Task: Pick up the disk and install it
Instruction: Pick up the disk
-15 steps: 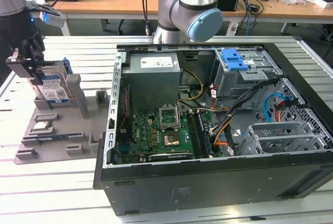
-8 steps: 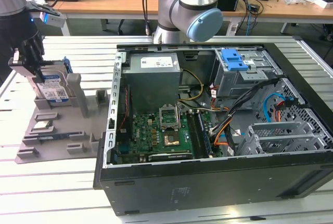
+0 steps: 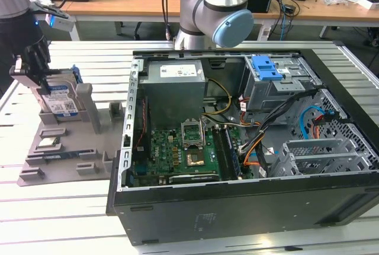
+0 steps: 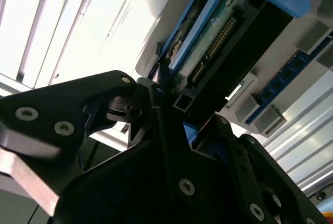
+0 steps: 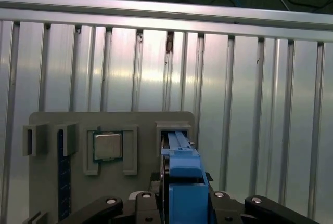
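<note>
Disk (image 3: pixel 61 102) — on edge, upright in a slot of the grey parts holder (image 3: pixel 71 163), on the slatted tabletop (image 3: pixel 59 219) at the exterior view's left, beside the open computer case (image 3: pixel 237 213). Tool (image 3: pixel 37 71) — directly above, apparently clenched across the disk's blue-framed upper edge.

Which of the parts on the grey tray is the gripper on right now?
The disk, standing upright in its slot with a blue frame; the gripper is closed on its top edge. The chip lies flat, untouched.
</note>
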You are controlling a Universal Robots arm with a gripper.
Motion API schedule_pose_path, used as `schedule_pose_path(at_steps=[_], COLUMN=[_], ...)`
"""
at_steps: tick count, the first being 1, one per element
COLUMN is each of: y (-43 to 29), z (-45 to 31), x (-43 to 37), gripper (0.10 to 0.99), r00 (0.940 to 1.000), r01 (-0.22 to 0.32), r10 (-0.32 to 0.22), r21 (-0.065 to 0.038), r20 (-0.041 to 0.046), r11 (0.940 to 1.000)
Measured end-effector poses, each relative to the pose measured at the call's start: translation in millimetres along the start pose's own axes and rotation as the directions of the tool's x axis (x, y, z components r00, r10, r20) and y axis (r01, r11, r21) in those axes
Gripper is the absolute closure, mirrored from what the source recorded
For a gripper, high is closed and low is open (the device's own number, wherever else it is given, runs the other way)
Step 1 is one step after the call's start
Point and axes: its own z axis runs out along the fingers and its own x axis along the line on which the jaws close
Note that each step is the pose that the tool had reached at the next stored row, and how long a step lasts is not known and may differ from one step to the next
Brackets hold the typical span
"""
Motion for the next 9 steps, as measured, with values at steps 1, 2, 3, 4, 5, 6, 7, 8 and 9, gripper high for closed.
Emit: schedule_pose_path(at_steps=[1,2,3,4,5,6,7,8,9], y=[0.0,0.0,0.0,0.0,0.0,0.0,0.0,0.0,0.0], z=[0.0,0.1,0.1,0.2,0.3,0.3,0.4,0.4,0.5], x=[0.0,0.0,0.0,0.0,0.0,0.0,0.0,0.0,0.0], gripper=[0.718,0.718,0.718,0.718,0.718,0.718,0.718,0.718,0.718], r00=[1.0000,1.0000,1.0000,1.0000,1.0000,1.0000,1.0000,1.0000,1.0000], r01=[0.000,0.000,0.000,0.000,0.000,0.000,0.000,0.000,0.000], r10=[0.000,0.000,0.000,0.000,0.000,0.000,0.000,0.000,0.000], r21=[0.000,0.000,0.000,0.000,0.000,0.000,0.000,0.000,0.000], r20=[-0.0005,-0.0009,-0.0012,-0.0017,-0.0021,-0.0027,-0.0031,-0.0037,-0.0041], r11=[1.0000,1.0000,1.0000,1.0000,1.0000,1.0000,1.0000,1.0000,1.0000])
